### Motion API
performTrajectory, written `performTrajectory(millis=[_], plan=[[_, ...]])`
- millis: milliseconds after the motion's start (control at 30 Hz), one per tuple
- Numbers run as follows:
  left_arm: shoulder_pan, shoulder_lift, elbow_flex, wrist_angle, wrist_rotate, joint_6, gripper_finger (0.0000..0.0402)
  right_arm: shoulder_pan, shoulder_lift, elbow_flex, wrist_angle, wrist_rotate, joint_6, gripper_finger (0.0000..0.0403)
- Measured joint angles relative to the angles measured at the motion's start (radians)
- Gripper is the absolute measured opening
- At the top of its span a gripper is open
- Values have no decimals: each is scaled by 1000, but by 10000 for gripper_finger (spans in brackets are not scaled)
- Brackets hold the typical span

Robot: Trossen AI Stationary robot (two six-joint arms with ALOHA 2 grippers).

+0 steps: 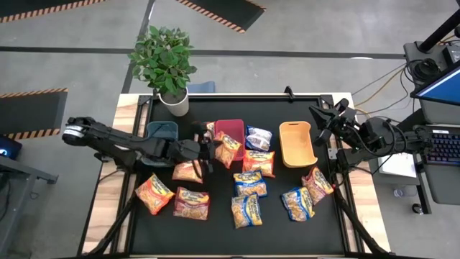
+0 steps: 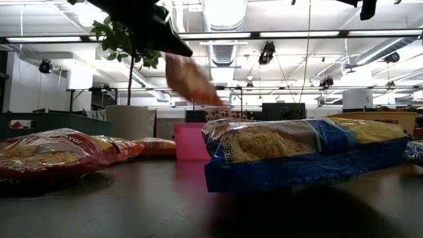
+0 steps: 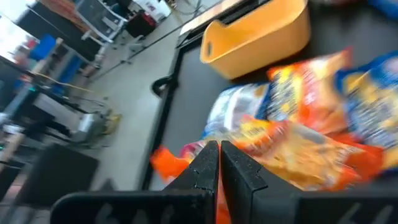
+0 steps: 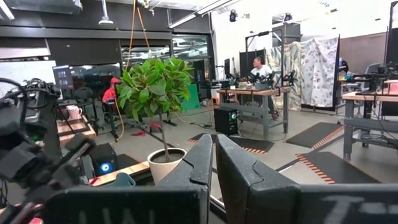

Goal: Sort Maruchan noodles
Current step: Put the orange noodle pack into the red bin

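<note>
Three bins line the far half of the black tabletop [image 1: 287, 216]: a teal bin [image 1: 162, 131] toward the left edge, a red bin [image 1: 228, 128] in the middle, a tan bin [image 1: 297, 143] toward the right. A potted plant [image 1: 167, 61] stands at the far left corner, clear of the work.

The left gripper [image 1: 209, 147] is out over the middle of the tabletop, just left of the red bin, jaws pinched tight on an orange packet [image 1: 227, 149] that hangs tilted at the red bin's near rim. From table height the packet [image 2: 192, 80] dangles off the surface below the dark fingers; the wrist view has its fingers [image 3: 205, 165] pressed together with the orange wrapper bunched between and under them.

The rest of the Maruchan noodles [image 1: 249, 183] lie flat across the near half, from near the left edge to the right edge, with one blue-and-yellow packet [image 2: 304, 155] filling the low view.

The right gripper [image 1: 321, 119] waits at the right edge, beside the tan bin, jaws closed on nothing.
</note>
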Motion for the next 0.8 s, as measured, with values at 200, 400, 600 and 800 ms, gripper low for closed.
performTrajectory(millis=[200,400,600,800], plan=[[120,0,4,6,38,198,0,0,0,0,0,0,-26,13],[207,0,19,7,209,122,0,0,0,0,5,0,-48,13],[208,0,19,-7,219,-75,0,0,0,0,5,0,-53,13],[204,-1,19,-57,220,-245,0,0,0,0,5,0,-52,13]])
